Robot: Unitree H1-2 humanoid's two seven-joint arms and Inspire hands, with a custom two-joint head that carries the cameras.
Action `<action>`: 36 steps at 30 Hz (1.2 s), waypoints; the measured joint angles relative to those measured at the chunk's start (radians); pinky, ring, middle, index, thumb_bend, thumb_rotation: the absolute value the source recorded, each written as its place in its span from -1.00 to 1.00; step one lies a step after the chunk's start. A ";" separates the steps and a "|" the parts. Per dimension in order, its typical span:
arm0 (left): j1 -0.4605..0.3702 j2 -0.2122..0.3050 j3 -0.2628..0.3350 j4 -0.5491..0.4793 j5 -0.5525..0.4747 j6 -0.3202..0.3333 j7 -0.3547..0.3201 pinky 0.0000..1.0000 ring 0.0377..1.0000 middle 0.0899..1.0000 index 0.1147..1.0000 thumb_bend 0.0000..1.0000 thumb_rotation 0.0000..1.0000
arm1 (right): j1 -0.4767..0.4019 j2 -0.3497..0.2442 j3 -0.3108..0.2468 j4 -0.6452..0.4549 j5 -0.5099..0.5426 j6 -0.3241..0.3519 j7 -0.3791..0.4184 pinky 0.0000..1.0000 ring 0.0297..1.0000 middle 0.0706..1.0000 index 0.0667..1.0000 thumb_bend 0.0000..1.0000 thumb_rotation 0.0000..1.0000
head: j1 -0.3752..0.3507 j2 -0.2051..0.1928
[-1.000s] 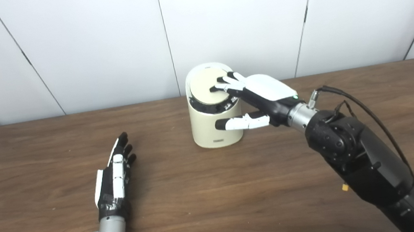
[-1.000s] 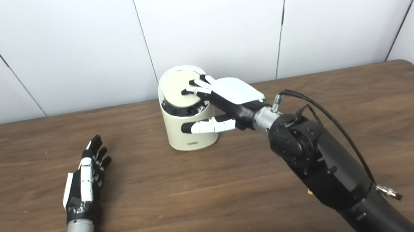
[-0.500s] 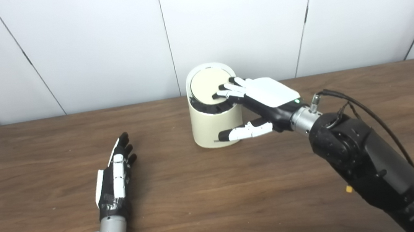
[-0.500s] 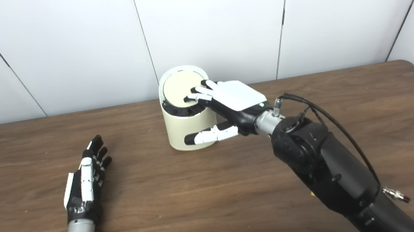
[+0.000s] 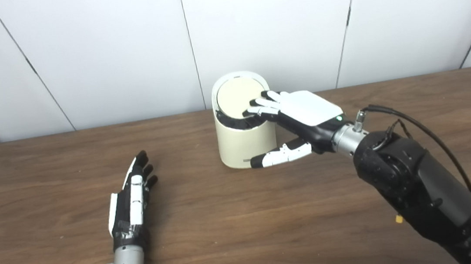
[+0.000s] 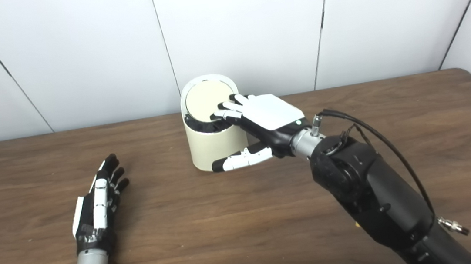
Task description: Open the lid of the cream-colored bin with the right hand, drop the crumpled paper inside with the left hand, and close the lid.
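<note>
The cream-colored bin (image 5: 239,144) stands at the back middle of the table. Its round lid (image 5: 238,94) is tilted up toward me, with a dark gap under its front edge. My right hand (image 5: 299,112) is open, its fingertips (image 5: 255,108) resting at the lid's right edge over the rim. Its thumb (image 5: 277,156) stretches out low in front of the bin's base. My left hand (image 5: 131,202) lies open and empty on the table, well to the left of the bin. No crumpled paper shows in either view.
The brown wooden table (image 5: 246,236) runs wide to both sides, and white wall panels (image 5: 272,23) stand close behind the bin. A black cable (image 5: 409,120) loops over my right forearm.
My right hand has slid back to the right, from the lid's middle to its right edge, and its thumb has dropped toward the table. The lid still stands tilted. The left hand has not moved.
</note>
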State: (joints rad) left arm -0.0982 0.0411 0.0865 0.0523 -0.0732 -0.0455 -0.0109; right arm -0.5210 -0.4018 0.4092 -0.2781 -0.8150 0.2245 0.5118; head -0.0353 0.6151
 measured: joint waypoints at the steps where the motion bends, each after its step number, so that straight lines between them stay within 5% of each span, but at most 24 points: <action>1: 0.000 0.000 0.000 0.000 0.001 0.000 0.001 0.82 0.89 0.92 0.89 -0.19 0.84 | 0.000 0.000 0.000 0.000 -0.001 -0.001 0.000 1.00 1.00 0.85 0.72 0.19 0.89 | 0.000 0.000; 14: 0.004 -0.001 -0.006 -0.007 0.001 0.002 0.007 0.87 0.91 0.92 0.89 -0.23 0.86 | -0.027 0.003 -0.002 0.026 -0.006 -0.027 -0.015 1.00 0.97 0.55 0.53 0.16 0.95 | -0.002 0.011; 25: 0.010 -0.003 -0.008 -0.015 0.001 0.006 0.008 0.85 0.92 0.93 0.90 -0.24 0.87 | -0.073 -0.004 0.012 0.007 -0.020 0.030 0.082 0.98 0.97 0.57 0.51 0.15 0.87 | -0.002 0.014; 36: 0.009 -0.004 -0.012 -0.015 0.001 0.006 0.008 0.87 0.92 0.94 0.91 -0.23 0.74 | -0.026 0.013 -0.032 -0.001 0.031 0.023 0.027 1.00 1.00 0.69 0.66 0.13 0.80 | 0.000 0.011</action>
State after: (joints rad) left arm -0.0890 0.0376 0.0745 0.0371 -0.0727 -0.0394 -0.0031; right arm -0.5472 -0.3887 0.3775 -0.2788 -0.7839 0.2480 0.5385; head -0.0353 0.6259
